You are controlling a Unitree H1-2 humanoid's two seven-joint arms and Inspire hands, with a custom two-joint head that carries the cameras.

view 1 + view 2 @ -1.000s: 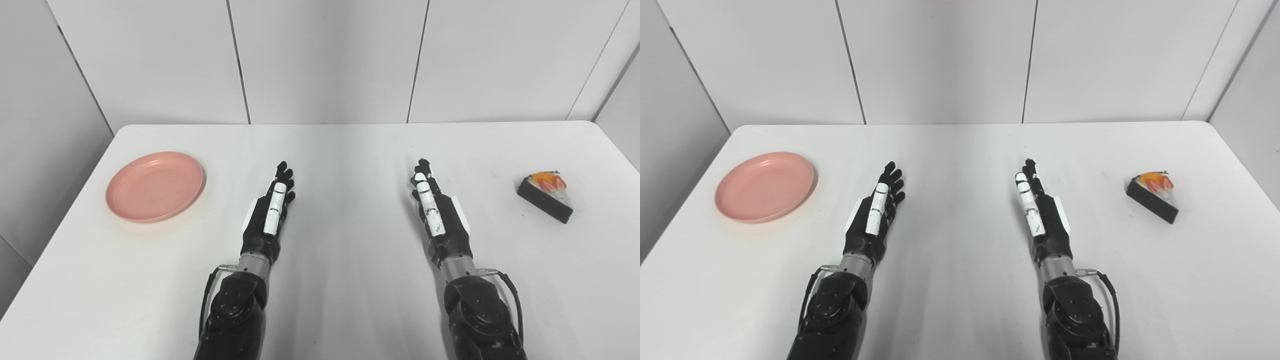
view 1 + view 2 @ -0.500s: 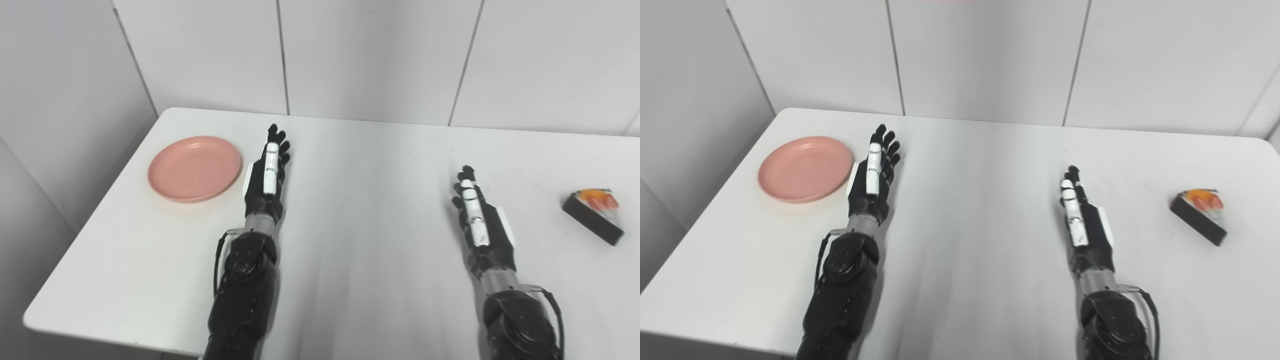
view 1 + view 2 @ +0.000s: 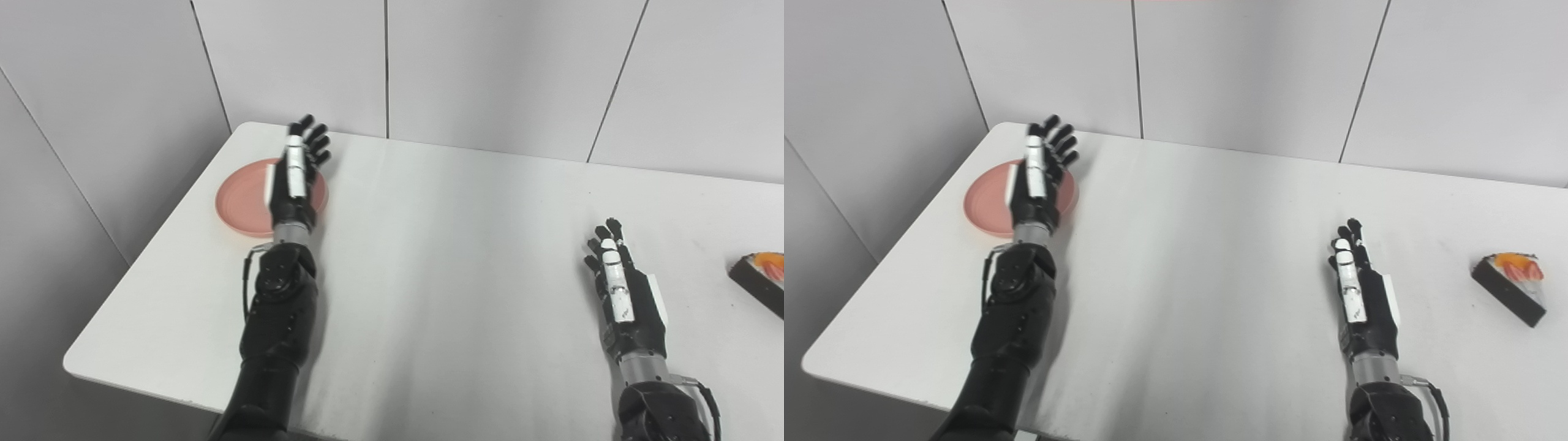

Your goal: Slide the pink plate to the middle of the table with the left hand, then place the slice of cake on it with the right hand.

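Note:
The pink plate lies near the far left corner of the white table. My left hand hovers over the plate's right half, open with its fingers spread, and hides part of the plate. It holds nothing. The slice of cake, dark with orange and red fruit on top, rests at the table's right edge, cut off in the left eye view. My right hand is open and flat over the table, well to the left of the cake.
Grey wall panels stand behind the table, and another panel runs along its left side. The table's left and front edges are in view.
The camera has swung left, shifting the whole picture. My left arm has reached forward and left, from beside the plate to over its right half. The right hand stays put.

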